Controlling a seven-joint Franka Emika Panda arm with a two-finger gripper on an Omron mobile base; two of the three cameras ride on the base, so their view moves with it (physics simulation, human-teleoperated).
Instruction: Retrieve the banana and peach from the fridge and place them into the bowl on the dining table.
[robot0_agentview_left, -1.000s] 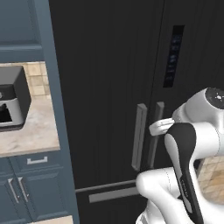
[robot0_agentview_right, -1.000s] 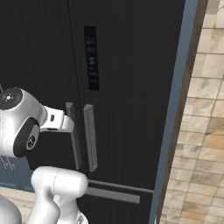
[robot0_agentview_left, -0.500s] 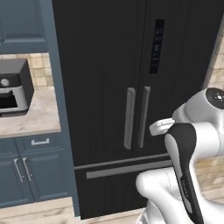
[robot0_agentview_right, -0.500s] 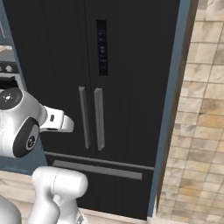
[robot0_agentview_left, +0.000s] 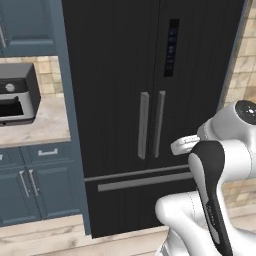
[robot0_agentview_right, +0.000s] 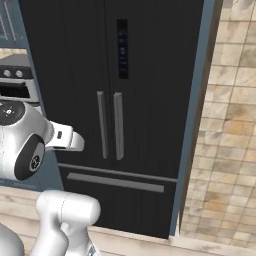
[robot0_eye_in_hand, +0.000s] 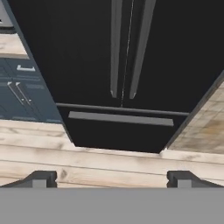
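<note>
Base has backed off since earlier so the whole view shifted and the fridge (robot0_agentview_left: 150, 110) now shows full width, doors closed, twin grey handles (robot0_agentview_left: 151, 124) centered, drawer below, blue-grey cabinets (robot0_agentview_left: 30, 185) to its left, tool (robot0_eye_in_hand: 111, 178) fingers spread wide apart, holding nothing.

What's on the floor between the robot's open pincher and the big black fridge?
Nothing: in the hand view, bare wooden floor stretches from the open gripper to the shut fridge.

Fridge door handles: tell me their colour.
Grey, against the black fridge doors; the door handles show best in the left base view.
</note>
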